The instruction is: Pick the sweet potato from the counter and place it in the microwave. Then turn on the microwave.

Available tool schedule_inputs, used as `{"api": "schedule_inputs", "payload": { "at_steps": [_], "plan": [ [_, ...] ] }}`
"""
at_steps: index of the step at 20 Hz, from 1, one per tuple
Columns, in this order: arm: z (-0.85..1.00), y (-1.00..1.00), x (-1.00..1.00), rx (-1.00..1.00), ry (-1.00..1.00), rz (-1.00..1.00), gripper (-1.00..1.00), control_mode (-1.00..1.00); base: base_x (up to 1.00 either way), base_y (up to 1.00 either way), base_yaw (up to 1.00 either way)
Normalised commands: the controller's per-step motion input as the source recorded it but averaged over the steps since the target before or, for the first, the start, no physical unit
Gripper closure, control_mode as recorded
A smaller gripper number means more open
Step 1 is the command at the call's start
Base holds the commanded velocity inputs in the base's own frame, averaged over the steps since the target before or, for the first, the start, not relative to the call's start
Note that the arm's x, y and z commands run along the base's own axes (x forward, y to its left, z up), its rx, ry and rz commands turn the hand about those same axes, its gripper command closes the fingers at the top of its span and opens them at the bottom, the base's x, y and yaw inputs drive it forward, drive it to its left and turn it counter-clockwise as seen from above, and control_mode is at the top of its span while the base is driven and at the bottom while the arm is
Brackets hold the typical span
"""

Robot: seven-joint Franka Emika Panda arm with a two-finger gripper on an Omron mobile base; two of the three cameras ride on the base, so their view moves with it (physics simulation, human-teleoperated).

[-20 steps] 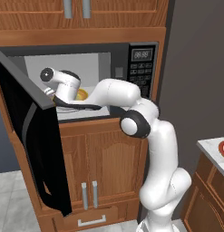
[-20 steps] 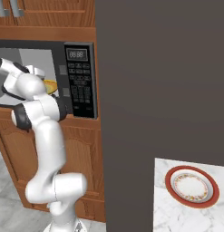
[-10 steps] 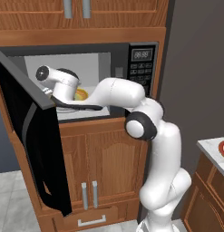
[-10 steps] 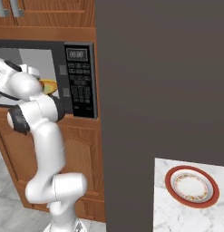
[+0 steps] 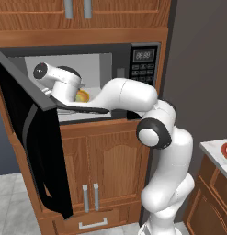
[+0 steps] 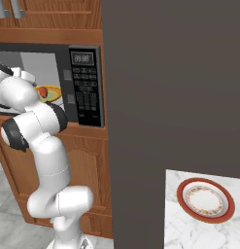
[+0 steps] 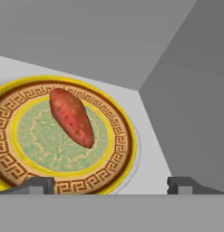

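Note:
The sweet potato (image 7: 71, 117), reddish-orange and oblong, lies on a round yellow-green patterned plate (image 7: 114, 167) on the light grey floor inside the microwave (image 5: 143, 73). My gripper (image 7: 111, 185) is open, its two dark fingertips (image 7: 41, 183) spread wide just short of the plate and touching nothing. From the left base view my white hand (image 5: 64, 86) reaches into the cavity, with the sweet potato (image 5: 82, 95) just beyond it. In the right base view the sweet potato (image 6: 42, 92) shows on the plate beside the keypad (image 6: 87, 95). The counter (image 6: 189, 233) lies off to the right.
The microwave's black door (image 5: 27, 151) hangs wide open at the left. Wooden cabinets (image 5: 105, 165) sit below and above. A dark wall panel (image 6: 170, 82) stands right of the microwave. A red-rimmed plate (image 6: 205, 200) rests on the counter.
My hand has shifted only slightly inside the microwave opening while the elbow swung lower and to the right. The sweet potato stays on the plate.

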Motion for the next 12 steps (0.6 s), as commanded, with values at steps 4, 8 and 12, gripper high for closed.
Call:
{"api": "schedule_inputs", "payload": {
  "at_steps": [4, 8, 12],
  "plan": [
    [0.00, -0.58, -0.98, 0.05, 0.00, -0.05, -1.00, -1.00, 0.00, 0.00, 0.00],
    [0.00, -0.79, -0.88, 0.07, 0.00, -0.05, -1.00, -1.00, 0.00, 0.00, 0.00],
    [0.00, -0.84, -0.83, 0.12, 0.02, -0.04, -1.00, -1.00, 0.00, 0.00, 0.00]
  ]
}}
